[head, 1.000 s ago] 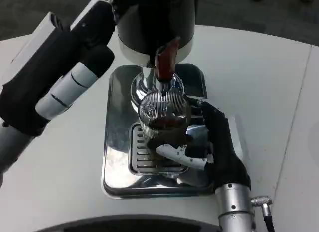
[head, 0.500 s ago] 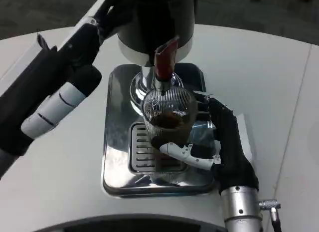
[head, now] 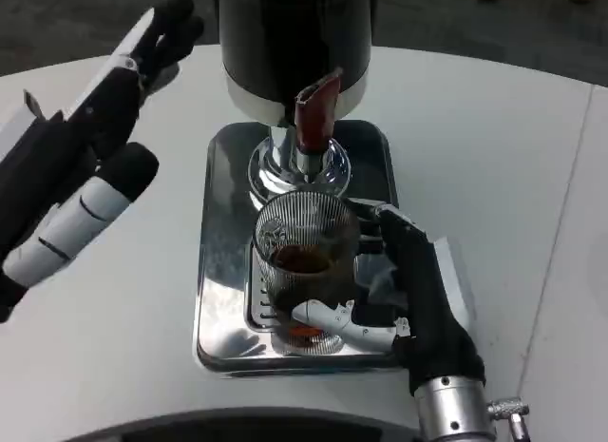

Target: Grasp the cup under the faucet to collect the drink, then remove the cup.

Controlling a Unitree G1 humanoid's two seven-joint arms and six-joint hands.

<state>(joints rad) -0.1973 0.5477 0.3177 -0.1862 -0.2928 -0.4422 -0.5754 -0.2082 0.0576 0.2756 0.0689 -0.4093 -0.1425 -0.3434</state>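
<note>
Now the ribbed glass cup (head: 306, 261), part-filled with dark drink, is in the air above the drip tray's (head: 218, 271) grate just before the faucet (head: 312, 128), clasped by the right hand (head: 404, 285). Removal looks underway; next it needs carrying level off the tray, while the left hand (head: 85, 176) hovers spread, holding nothing.

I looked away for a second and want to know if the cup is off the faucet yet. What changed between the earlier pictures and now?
The right hand, holding the ribbed glass cup with dark drink in it, drew it from under the red faucet lever toward the robot, over the drip grille. The left hand pulled back from the dispenser to the left. Dispenser and chrome tray stayed put.
</note>
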